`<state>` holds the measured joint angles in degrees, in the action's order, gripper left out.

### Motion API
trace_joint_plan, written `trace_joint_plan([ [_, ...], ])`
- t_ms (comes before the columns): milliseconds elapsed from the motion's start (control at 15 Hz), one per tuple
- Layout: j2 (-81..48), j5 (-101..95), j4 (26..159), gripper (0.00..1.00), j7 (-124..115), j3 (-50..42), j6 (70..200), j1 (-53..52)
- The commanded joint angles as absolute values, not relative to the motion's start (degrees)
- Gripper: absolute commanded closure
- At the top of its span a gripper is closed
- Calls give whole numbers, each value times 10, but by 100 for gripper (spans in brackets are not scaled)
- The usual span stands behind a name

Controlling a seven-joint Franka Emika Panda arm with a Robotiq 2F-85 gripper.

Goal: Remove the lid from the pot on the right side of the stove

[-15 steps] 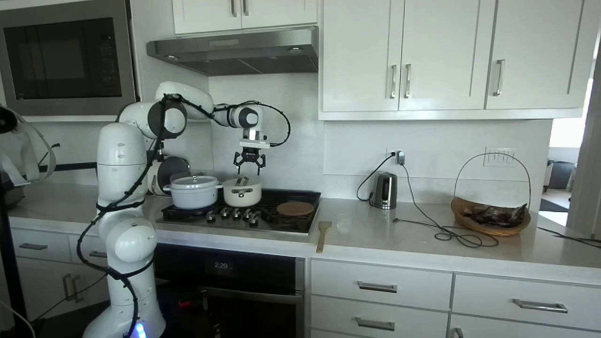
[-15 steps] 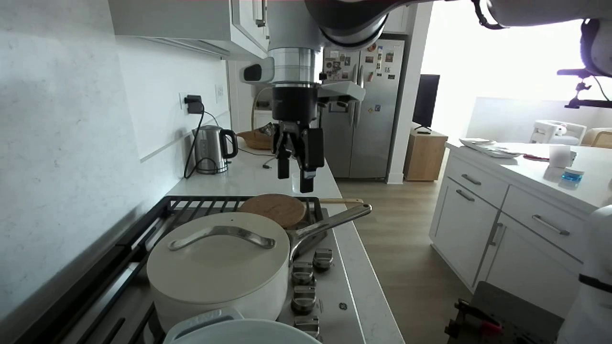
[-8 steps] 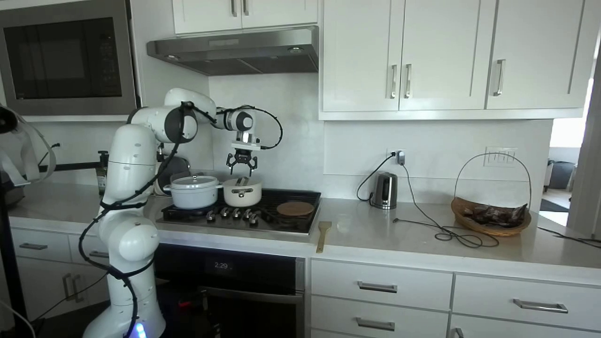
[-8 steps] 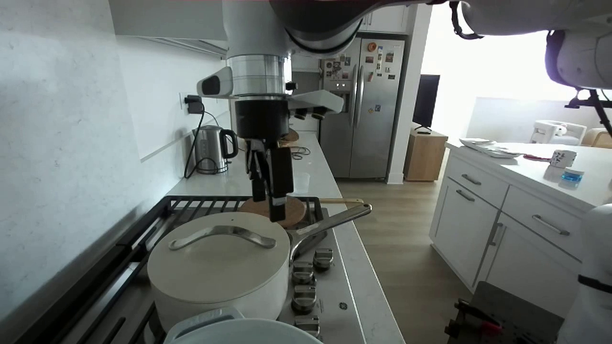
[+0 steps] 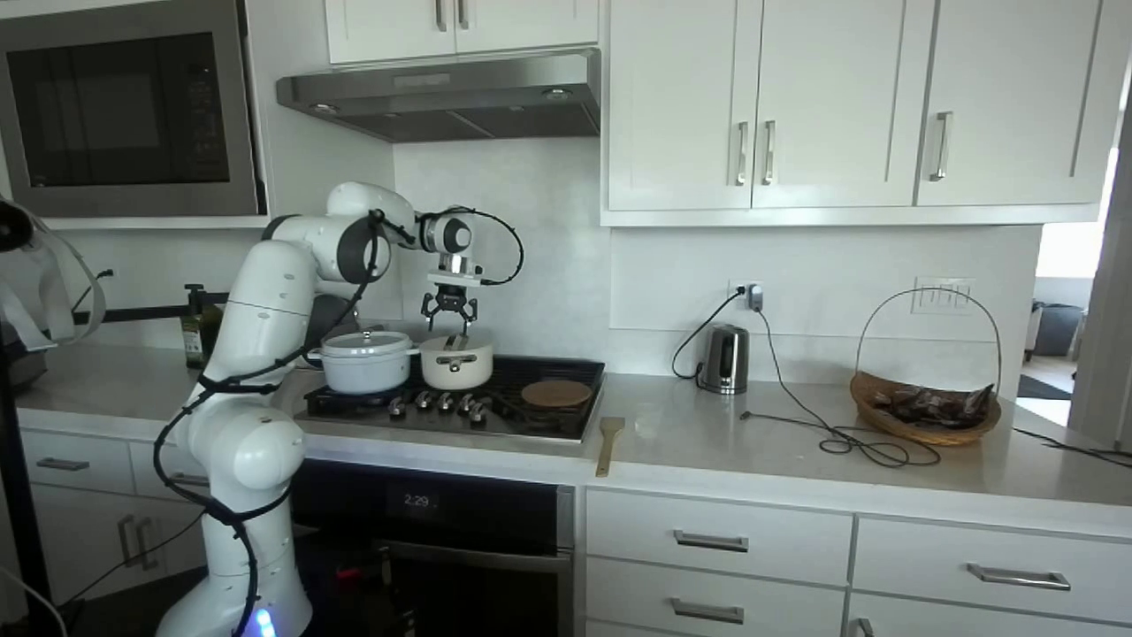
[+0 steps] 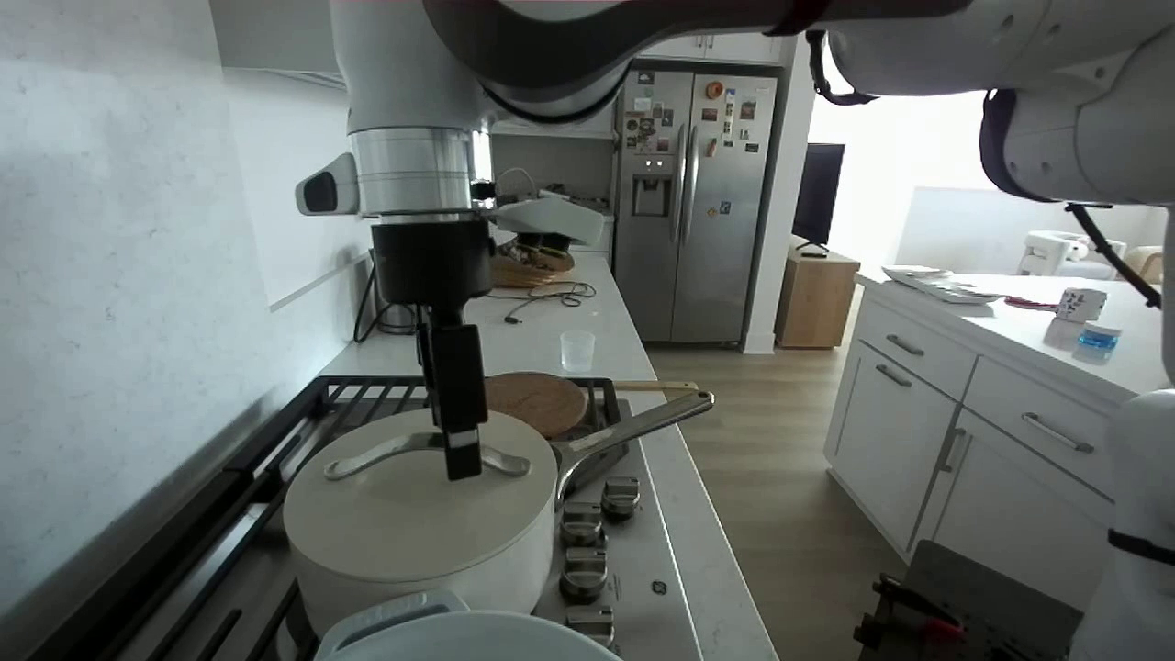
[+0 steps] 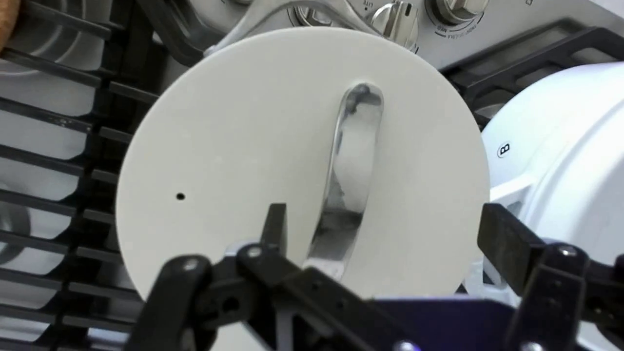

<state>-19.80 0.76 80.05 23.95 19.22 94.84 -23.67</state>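
The small cream pot (image 5: 460,377) stands on the stove (image 5: 566,423) and also shows in an exterior view (image 6: 514,585). Its pale lid (image 6: 395,519) sits flat on it and fills much of the wrist view (image 7: 243,122). A curved silver handle (image 7: 353,161) runs across the lid. My gripper (image 5: 448,328) points down, just above the lid. In the wrist view my gripper (image 7: 383,212) is open and empty, with the handle between its fingers, nearer the left one. The fingertips do not touch the lid. In an exterior view one finger (image 6: 456,395) covers part of the handle.
A larger pale pot (image 5: 364,370) with its own lid stands close beside the small pot. The small pot's long metal handle (image 6: 643,424) reaches over the stove front. A brown disc (image 5: 555,395) lies on the grate. The range hood (image 5: 442,99) hangs above.
My open gripper has come down and moved toward the bigger pot, from above and beside the small pot to just over its lid handle. The pots and lid have not moved.
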Motion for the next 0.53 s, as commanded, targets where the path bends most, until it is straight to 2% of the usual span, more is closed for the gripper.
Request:
trace_joint_plan([
  [0,-236,-24,745,0,207,195,920,-255],
  [400,-262,-54,710,0,205,189,901,-265],
  [467,-264,-57,707,25,206,189,900,-266],
])
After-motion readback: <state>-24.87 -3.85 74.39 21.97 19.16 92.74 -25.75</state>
